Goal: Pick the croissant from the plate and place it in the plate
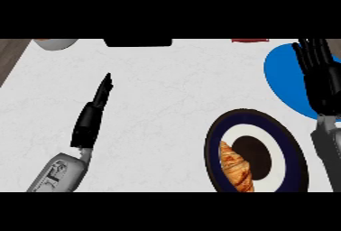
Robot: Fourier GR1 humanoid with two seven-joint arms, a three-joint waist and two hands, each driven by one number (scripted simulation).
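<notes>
1. Nearest us: croissant point(236, 168) lies on the dark-rimmed plate point(288, 149), on its left side, partly over the dark centre. Nothing is touching it, so we read the pick as not yet started.
2. Left robot hand point(93, 113) sits over bare white surface point(166, 90) at the view's left, fingers straight and together, edge-on, holding nothing. It's well apart from both plates; we'd guess it's parked and out of the way.
3. Right robot hand point(320, 72) is further out on the right, fingers extended and relaxed, empty, hanging over the blue plate point(283, 76). It's the closer one to the croissant, so we judge it the likely picker; it would need to come back toward us and left.
4. Blue plate sits just beyond the dark-rimmed one and looks like the drop target, a short carry.
5. Far edge: a white bowl-like item point(57, 43), a black object point(138, 42) and a red thing point(250, 40), all cropped, can't identify.
</notes>
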